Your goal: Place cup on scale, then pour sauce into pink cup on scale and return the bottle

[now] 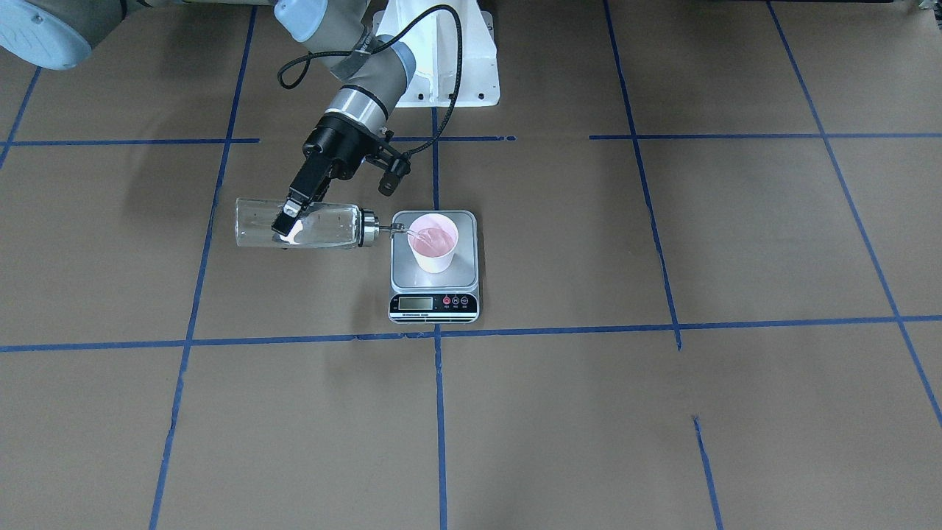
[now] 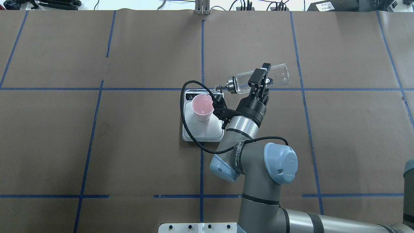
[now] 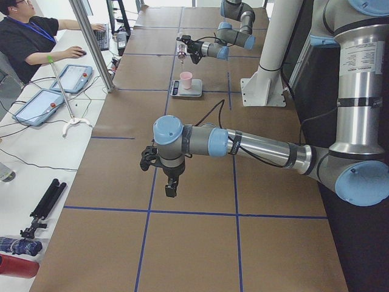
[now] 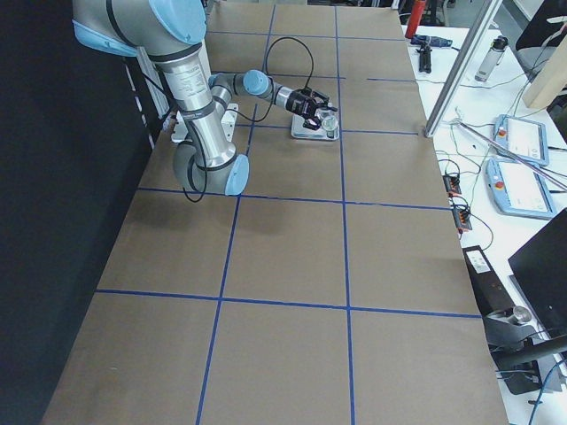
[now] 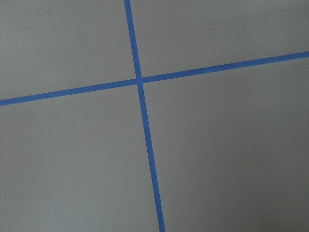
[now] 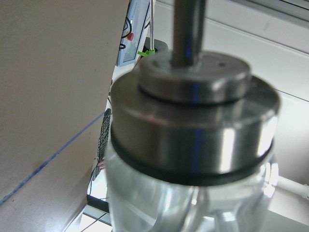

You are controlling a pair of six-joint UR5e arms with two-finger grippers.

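Found table [image 1: 662, 412] carrying scale [image 1: 412, 276] near its middle, well clear of every edge. Noted bottle [image 1: 331, 227] held level above the table just beside the scale, spout reaching over cup [image 1: 434, 246], which stands upright on the platform. Recorded right pincer [image 1: 288, 221] clamped across the bottle's mid-body; left pincer [image 3: 172, 187] empty. Judged glass stiff, smooth, breakable; advise firm mid-body hold.

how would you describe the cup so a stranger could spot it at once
Near the middle of the brown table with blue tape lines sits a silver-topped scale. The cup stands upright on its platform: small, pale pink, tapered, unlike the clear bottle held sideways beside it.
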